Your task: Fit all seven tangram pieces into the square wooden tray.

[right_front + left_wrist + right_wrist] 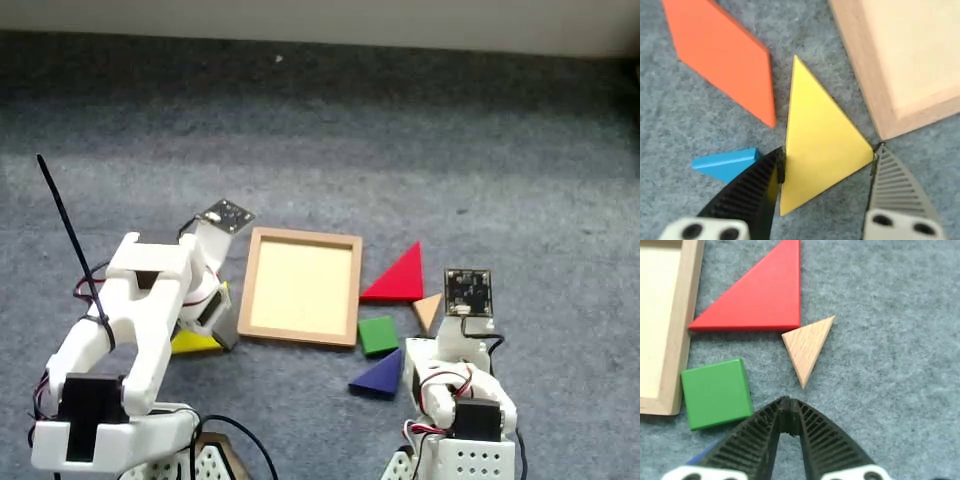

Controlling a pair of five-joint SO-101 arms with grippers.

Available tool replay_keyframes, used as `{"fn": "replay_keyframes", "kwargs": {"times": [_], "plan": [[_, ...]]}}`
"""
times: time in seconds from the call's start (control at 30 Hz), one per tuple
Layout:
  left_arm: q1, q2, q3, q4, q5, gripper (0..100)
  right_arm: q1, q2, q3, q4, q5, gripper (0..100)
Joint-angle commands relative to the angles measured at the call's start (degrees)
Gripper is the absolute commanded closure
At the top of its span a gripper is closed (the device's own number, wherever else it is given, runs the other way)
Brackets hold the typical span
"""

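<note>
Closest to the arm bases, on the right: right fingers [789, 412] clenched tip to tip, gripping nothing, poised over bare grey counter [400, 150] just short of the sharp point of the wooden triangle [807, 345]. Beside that arm's wrist, a dark blue triangle [380, 375], flat on the counter, near the green square [715, 392] but apart from it. Green square just beside the near right corner of the tray [300, 237], a thin gap between.

On the left, at about the same depth: left fingers [757, 182] grasping the yellow triangle [820, 145], black finger against one long edge, grey finger against the opposite corner, spread as wide as the piece. Not lifted, still flat on the counter. Yellow triangle outside the tray, just off its near left corner. Light blue triangle [725, 162] just beside the black finger, partly tucked under it. Orange parallelogram [720, 55] a little beyond, close to the yellow triangle's tip without touching.

Farther out, between the two arms: the tray itself, square, light wood, pale floor bare. On its right-arm side, red triangle [760, 295] flat on the counter, one sharp corner close to the tray's rim, one straight edge facing the wooden triangle. One corner of the wooden triangle touching or almost touching that edge.
</note>
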Motion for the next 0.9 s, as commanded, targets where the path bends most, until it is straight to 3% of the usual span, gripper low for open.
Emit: {"fn": "replay_keyframes", "kwargs": {"times": [0.0,0.2,0.4,0.63,0.87], "plan": [[1.45,-3.82,0.13,0.44,-0.09,77,0.57,-0.66,8.57,0.40,0.53,98.9],[1.45,-16.04,0.13,6.86,1.67,77,0.57,-0.66,8.57,0.40,0.53,98.9],[1.36,-20.79,0.13,10.46,2.73,71,0.57,-0.66,8.57,0.40,0.53,98.9],[1.36,-20.70,1.89,10.02,2.29,68,0.57,-0.66,8.57,0.40,0.53,98.9],[1.10,-11.56,3.03,2.20,1.05,66,0.57,-0.66,8.57,0.40,0.53,98.9]]}}
